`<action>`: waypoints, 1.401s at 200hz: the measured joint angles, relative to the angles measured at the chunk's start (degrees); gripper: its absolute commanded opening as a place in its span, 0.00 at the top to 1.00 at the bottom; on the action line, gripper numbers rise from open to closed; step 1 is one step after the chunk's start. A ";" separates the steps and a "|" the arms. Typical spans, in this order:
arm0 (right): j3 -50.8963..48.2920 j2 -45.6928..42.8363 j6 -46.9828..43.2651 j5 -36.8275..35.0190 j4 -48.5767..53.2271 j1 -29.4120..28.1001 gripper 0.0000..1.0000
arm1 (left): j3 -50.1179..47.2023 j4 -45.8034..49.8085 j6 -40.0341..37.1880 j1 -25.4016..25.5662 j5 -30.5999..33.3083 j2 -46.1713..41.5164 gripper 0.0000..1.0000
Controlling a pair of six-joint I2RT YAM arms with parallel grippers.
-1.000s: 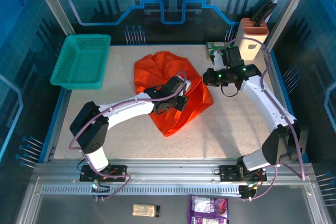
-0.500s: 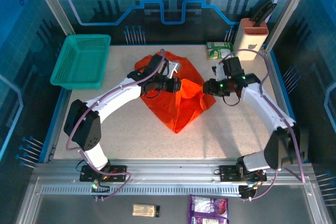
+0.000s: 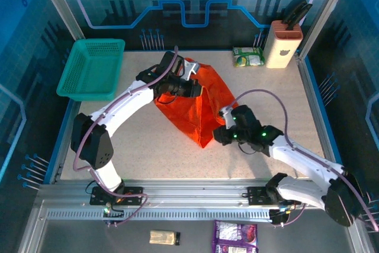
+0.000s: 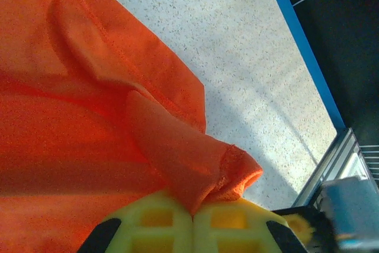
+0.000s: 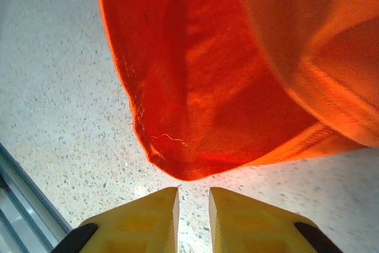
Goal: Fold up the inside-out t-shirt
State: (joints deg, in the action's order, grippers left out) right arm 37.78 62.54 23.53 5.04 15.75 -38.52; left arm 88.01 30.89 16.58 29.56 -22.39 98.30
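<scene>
The orange-red t-shirt [image 3: 201,102] lies bunched in a long wedge on the table's middle, its narrow tip pointing toward the near edge. My left gripper [image 3: 190,89] is over the shirt's far part. In the left wrist view the gripper [image 4: 192,213] is shut on a pinched fold of the t-shirt [image 4: 89,117], with a rolled hem sticking out beside it. My right gripper [image 3: 219,130] is low by the shirt's near tip. In the right wrist view the gripper [image 5: 193,205] stands open by a narrow gap above bare table, just short of the t-shirt's [image 5: 237,75] rounded corner.
A teal mesh basket [image 3: 92,68] sits at the back left. A green packet [image 3: 247,56] and a tan knife block [image 3: 282,42] stand at the back right. The table's blue rim [image 4: 302,39] runs near the left gripper's side.
The right arm swung from the shirt's right side down to its near tip. The left gripper drew its pinch of cloth toward the back, lifting it higher.
</scene>
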 measured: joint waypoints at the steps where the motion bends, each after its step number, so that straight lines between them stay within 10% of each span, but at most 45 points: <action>1: -0.04 0.15 -0.07 -0.13 -0.46 -0.13 0.83 | 0.00 0.00 0.00 0.00 0.00 0.00 1.00; 44: -2.29 11.47 -1.31 -6.40 -17.49 -5.09 1.00 | 0.02 2.73 -0.52 0.00 -0.96 -0.24 1.00; 130: -3.82 29.24 -13.90 -14.73 -44.96 -7.96 0.98 | 0.00 7.08 -2.12 0.00 -1.53 -5.29 1.00; 212: -3.43 33.73 -26.62 -4.92 -52.54 -9.62 1.00 | 0.04 9.16 -2.21 0.00 -1.44 -5.35 1.00; 280: -3.37 34.91 -17.73 -5.07 -54.45 -2.93 1.00 | 0.26 11.08 -4.09 -0.15 -1.44 -7.26 1.00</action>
State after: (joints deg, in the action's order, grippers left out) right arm 34.41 97.45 5.80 -0.03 -38.70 -41.45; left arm 88.27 41.98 12.49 29.41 -23.83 91.05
